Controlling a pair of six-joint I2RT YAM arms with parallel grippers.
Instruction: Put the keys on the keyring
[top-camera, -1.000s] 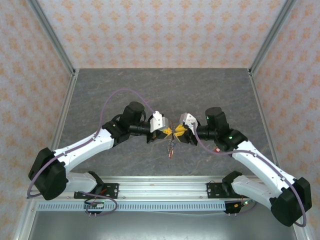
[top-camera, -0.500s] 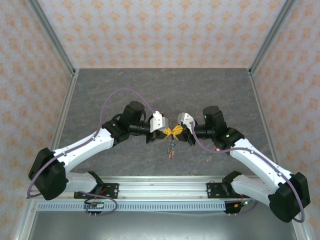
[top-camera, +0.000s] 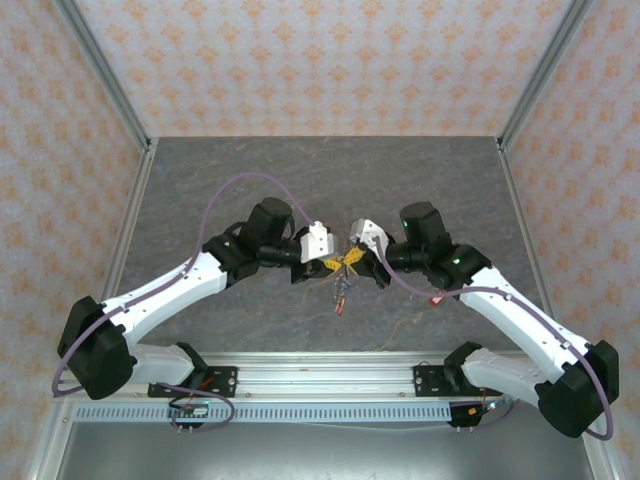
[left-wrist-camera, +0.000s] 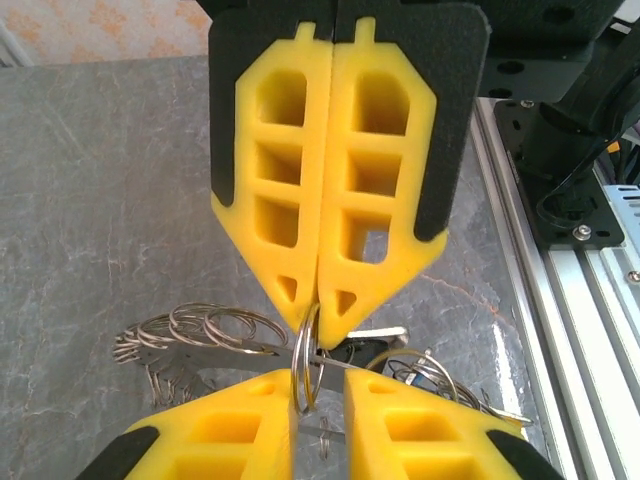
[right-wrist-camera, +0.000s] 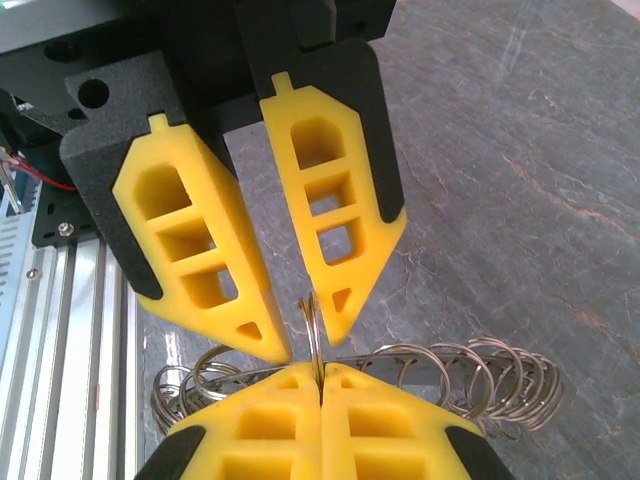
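The two arms meet tip to tip above the middle of the table (top-camera: 250, 180). The left gripper (right-wrist-camera: 310, 345) reaches in from 9 o'clock and the right gripper (right-wrist-camera: 320, 378) from 3 o'clock, so one can take the load from the other in mid-air. The right gripper's fingers are pressed together on a thin upright loop of the keyring (left-wrist-camera: 305, 368), seen edge-on. The keyring's coiled rim (left-wrist-camera: 195, 330) trails off toward 9 o'clock in the left wrist view. The left gripper's fingers stand slightly apart on either side of that same loop (whether one pad brushes it is hard to tell). This reads as a handover: one side secures the grip so the other can let go and be free to thread. The keys (top-camera: 342, 295) dangle at 6 o'clock beneath the meeting point; which of them are already on the ring I cannot tell.

Against a second ago, the right arm has hardly moved. Its jaws have closed, while the left's have begun to part. The keys hang in much the same place.
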